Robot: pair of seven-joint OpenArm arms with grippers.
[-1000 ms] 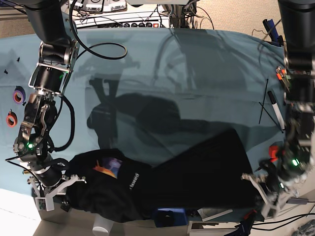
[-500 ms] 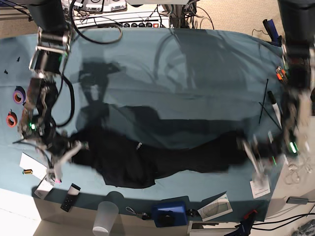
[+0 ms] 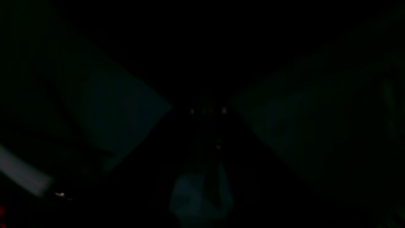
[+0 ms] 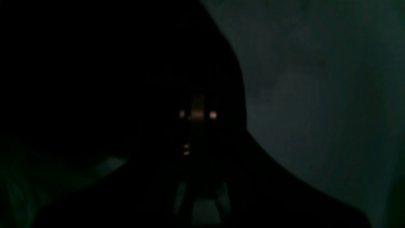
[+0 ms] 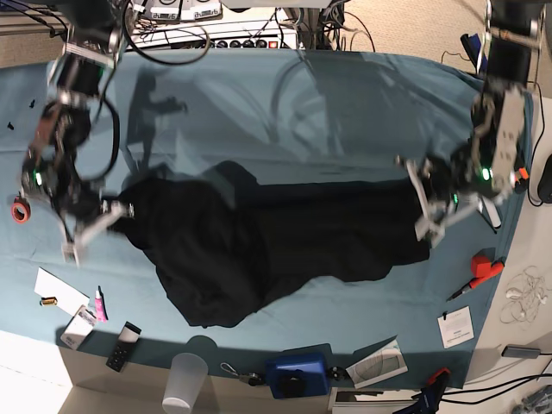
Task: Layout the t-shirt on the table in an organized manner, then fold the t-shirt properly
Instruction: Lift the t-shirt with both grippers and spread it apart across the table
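Observation:
The black t-shirt (image 5: 259, 250) lies stretched across the middle of the teal table (image 5: 328, 112), with a bunched lobe drooping toward the near edge; its print is hidden. My right gripper (image 5: 108, 217), on the left of the base view, is shut on the shirt's left end. My left gripper (image 5: 424, 209), on the right of the base view, is shut on the shirt's right end. Both wrist views are very dark: black cloth (image 3: 202, 63) fills the centre between patches of teal table (image 3: 120, 110), and black cloth (image 4: 95, 79) lies beside the table (image 4: 316, 79).
A red tape roll (image 5: 19, 210) sits at the left edge. Paper (image 5: 59, 291), a pink tube (image 5: 101, 304) and a black remote (image 5: 125, 345) lie near left. A clear cup (image 5: 183, 379) and a blue object (image 5: 296, 377) stand at the near edge. A red tool (image 5: 485, 266) lies at right.
Both grippers moved from the near edge toward the table's middle, dragging the shirt with them. The shirt went from hanging between the grippers to lying across the table.

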